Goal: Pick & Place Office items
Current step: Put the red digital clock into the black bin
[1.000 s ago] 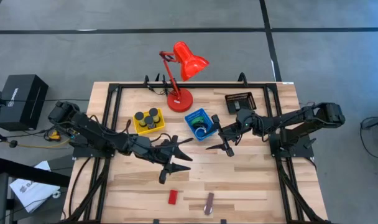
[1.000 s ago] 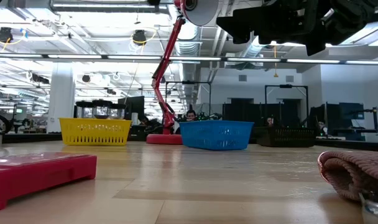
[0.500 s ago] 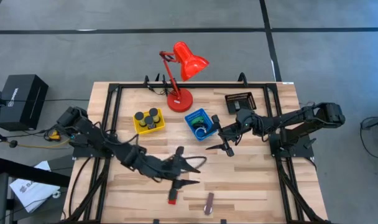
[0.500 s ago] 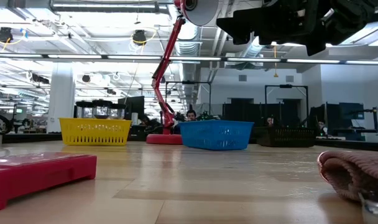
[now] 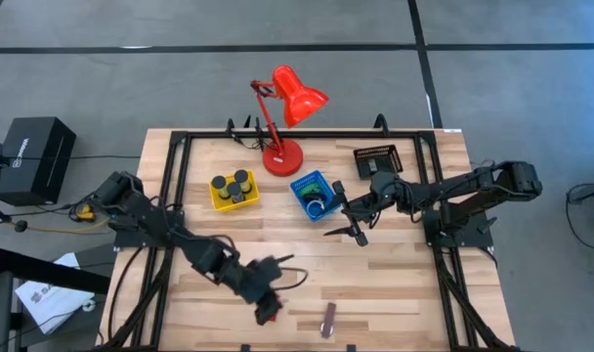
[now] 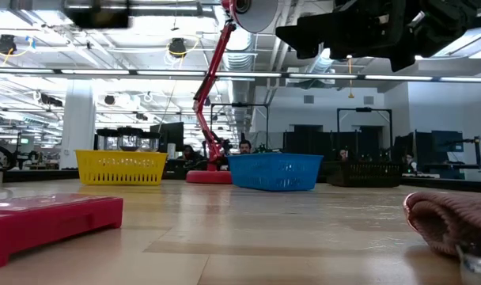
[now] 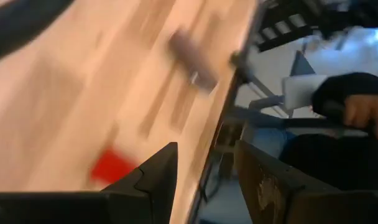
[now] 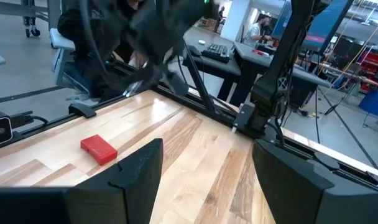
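The left gripper (image 5: 269, 305) hovers directly over the red block (image 5: 271, 313) near the table's front edge, fingers spread and holding nothing. Just right of it lies the brown-silver bar (image 5: 328, 319). Farther right, the right gripper (image 5: 348, 231) waits spread and empty beside the blue tray (image 5: 299, 185). The likely risk: descending off-centre, a finger could clip the block and push it toward the edge.
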{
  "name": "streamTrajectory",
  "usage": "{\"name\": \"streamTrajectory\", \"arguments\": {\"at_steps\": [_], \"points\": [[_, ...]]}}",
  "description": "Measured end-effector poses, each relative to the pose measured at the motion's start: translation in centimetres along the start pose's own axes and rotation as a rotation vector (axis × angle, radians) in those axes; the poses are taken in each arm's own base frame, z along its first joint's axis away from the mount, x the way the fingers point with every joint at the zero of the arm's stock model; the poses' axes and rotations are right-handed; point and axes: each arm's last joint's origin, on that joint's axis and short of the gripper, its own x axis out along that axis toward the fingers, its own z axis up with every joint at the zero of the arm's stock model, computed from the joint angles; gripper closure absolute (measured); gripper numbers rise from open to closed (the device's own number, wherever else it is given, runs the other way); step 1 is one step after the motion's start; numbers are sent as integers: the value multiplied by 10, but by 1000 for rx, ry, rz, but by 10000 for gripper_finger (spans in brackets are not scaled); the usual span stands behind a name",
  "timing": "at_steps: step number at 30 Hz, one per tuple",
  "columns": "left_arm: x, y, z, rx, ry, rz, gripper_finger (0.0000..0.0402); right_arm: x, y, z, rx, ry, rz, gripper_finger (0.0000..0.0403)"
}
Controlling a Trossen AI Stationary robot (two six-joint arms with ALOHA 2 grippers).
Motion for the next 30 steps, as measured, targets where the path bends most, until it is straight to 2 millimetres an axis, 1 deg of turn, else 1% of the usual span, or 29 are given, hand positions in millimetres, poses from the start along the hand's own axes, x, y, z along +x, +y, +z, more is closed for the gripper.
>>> {"name": "streamTrajectory", "arguments": {"at_steps": [3, 5, 9, 12, 15, 18, 21, 24, 26, 30], "points": [[8, 15, -21, -185, 89, 44, 247, 0, 0, 0, -1, 0, 0, 163], [11, 21, -31, -290, 129, 66, 245, 0, 0, 0, -6, 4, 1, 163], [14, 26, -43, -364, 147, 89, 220, 0, 0, -1, -6, 6, 2, 163], [16, 31, -42, -383, 138, 98, 193, 0, 0, -1, -9, 6, 2, 163], [18, 35, -40, -405, 88, 107, 169, 0, 0, -1, -36, 6, 2, 163], [29, 39, -38, -485, 75, 91, 154, 0, 0, -1, -56, 6, 3, 163], [40, 42, -38, -520, 139, 73, 148, 0, 1, -1, -54, 12, 5, 163], [48, 46, -43, -544, 198, 92, 148, 0, 1, -1, -54, 14, 6, 163], [55, 50, -44, -581, 201, 116, 148, 0, 1, -2, -52, 17, 7, 163], [65, 51, -44, -596, 207, 88, 148, 0, 1, -2, -53, 16, 7, 163]]}}
